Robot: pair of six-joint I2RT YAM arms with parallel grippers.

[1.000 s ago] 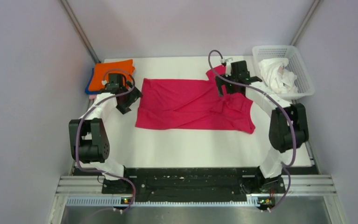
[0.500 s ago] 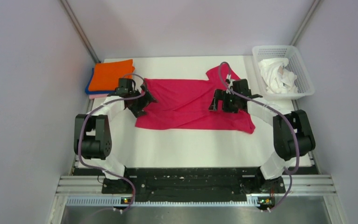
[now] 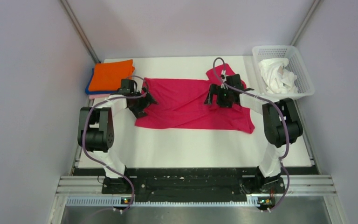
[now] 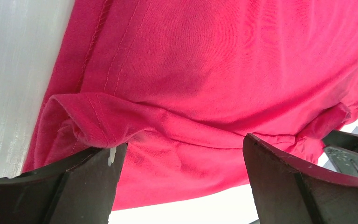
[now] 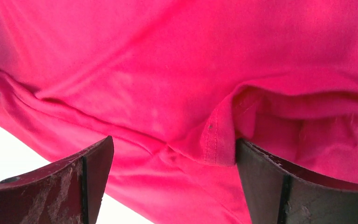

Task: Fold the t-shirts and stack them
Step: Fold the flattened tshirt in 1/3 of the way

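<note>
Down close: spread wide over the rolled left edge of the crimson t-shirt with the left gripper, equally wide over its bunched sleeve seam with the right gripper, gripping nothing. Best to sink lower, catch both layers, close together, lift evenly. Mid-table for that shirt; beyond, orange t-shirt topping the far-left stack, white t-shirt in the far-right basket.

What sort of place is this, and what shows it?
Probably a robot test cell: plain walls enclose a white table, two arms reach over a crimson-magenta cloth t-shirt, beside a white plastic lattice basket.
</note>
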